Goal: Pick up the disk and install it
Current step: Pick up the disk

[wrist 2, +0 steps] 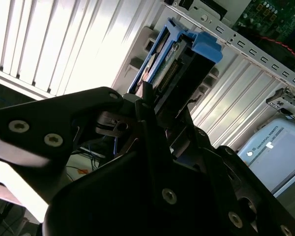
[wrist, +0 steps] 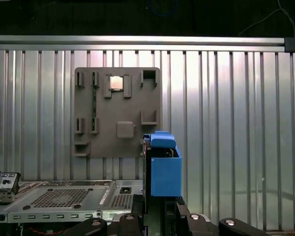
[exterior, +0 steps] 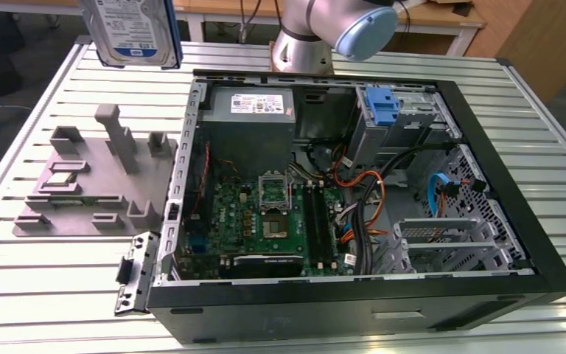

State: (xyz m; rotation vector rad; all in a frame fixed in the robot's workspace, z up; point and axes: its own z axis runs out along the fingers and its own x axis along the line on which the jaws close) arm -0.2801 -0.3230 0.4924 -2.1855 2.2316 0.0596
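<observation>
I have the disk (exterior: 130, 33) off the worktop (exterior: 47, 295), so I judge the pick-up half of the job done. In the exterior view the disk hangs at the upper left of the frame, standing on edge with its white-and-blue label facing the camera and its top cut off by the frame edge. Nothing is under it but the grey fixture plate and the ribbed metal surface. In the second wrist view my tool (wrist 2: 160, 105) is clamped on the disk. The black fingers (wrist 2: 147, 98) press against its sides, and the blue carrier frame pokes out beyond them toward the upper middle of the picture. In the first wrist view the same blue carrier sits at lower centre, just above the tool's body. The grey fixture plate (wrist: 118, 113) lies flat on the worktop beyond it. The installing half is not yet done. The open computer case (exterior: 548, 273) fills the centre and right of the exterior view, and the disk is well apart from it, up past the case's upper left corner. Inside the case I see the grey power-supply box (exterior: 253, 110) at upper centre, the green motherboard (exterior: 263, 221) below it, and a silver metal cage (exterior: 450, 240) at lower right. I cannot tell from here which bay takes the disk.
</observation>
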